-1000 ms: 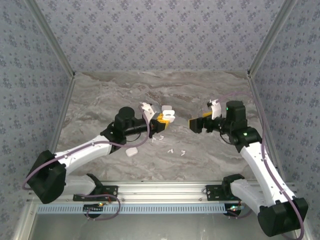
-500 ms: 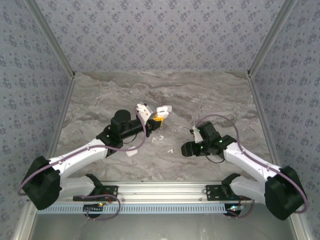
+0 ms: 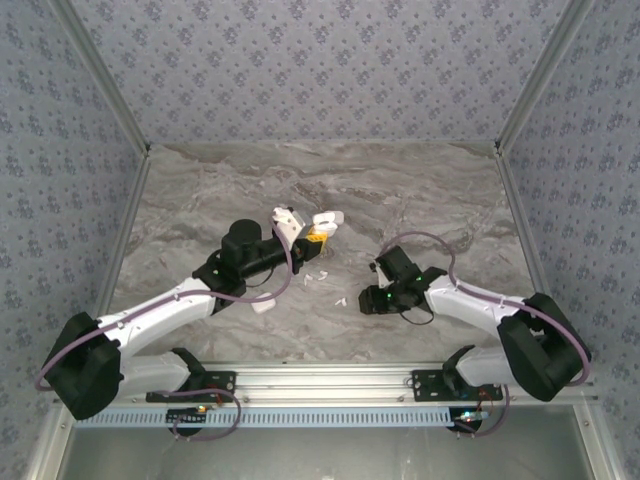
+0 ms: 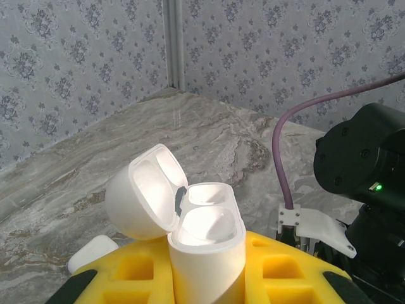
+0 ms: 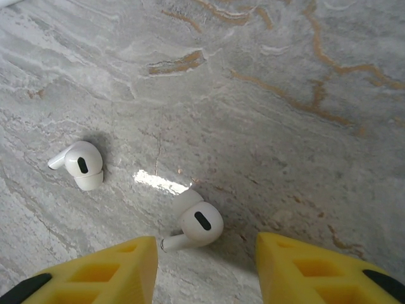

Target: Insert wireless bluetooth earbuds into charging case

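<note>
While left hand [image 4: 204, 284] clamps open case [image 4: 206, 235], right hand [image 5: 206, 266], jaws apart, straddles earbud [image 5: 197, 223].

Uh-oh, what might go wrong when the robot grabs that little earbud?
The earbud between the right gripper's open fingers is round and smooth; it may squirt out when squeezed.
A second earbud lies close by on the table and might get bumped.
The open case in the left gripper has small wells; a crooked earbud may not drop in.

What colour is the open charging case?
White; the charging case shows best in the left wrist view.
</note>
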Controlling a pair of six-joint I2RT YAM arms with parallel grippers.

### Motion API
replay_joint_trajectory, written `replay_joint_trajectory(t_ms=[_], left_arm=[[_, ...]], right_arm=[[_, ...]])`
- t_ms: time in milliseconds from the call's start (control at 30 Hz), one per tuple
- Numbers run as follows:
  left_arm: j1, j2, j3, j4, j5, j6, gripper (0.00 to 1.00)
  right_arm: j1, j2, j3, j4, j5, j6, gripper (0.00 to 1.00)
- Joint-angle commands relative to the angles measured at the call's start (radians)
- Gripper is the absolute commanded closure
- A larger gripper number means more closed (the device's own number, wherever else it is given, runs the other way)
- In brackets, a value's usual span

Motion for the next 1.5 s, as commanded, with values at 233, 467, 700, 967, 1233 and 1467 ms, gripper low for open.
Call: replay_joint_trajectory(t_ms=[233,467,700,967,1233,1467], left_arm=[[-0.006,-0.018,0.002,0.005,0.003,0.008,1.0],[-0.007,-0.018,0.004,0.004,0.005,0.005,1.0],[-0.007,-0.018,0.006,0.002,0.006,0.003,1.0],[-0.006,-0.025,0.006,-0.005,0.005,0.003,1.0],[-0.006,-0.034,0.003,-0.01,0.0,0.006,1.0],[-0.006,-0.04,0.002,-0.017,-0.004,0.009,1.0]], right_arm=[[0.026,0.065,0.04,0.04,0.043,0.007,0.63],[0.033,0.092,0.048,0.064,0.061,-0.004,0.66],[0.051,0.106,0.074,0.039,0.1,-0.039,0.65],[0.1,0.11,0.138,-0.052,0.187,-0.095,0.59],[0.111,0.13,0.152,-0.058,0.204,-0.097,0.58],[0.118,0.142,0.152,-0.083,0.209,-0.092,0.61]])
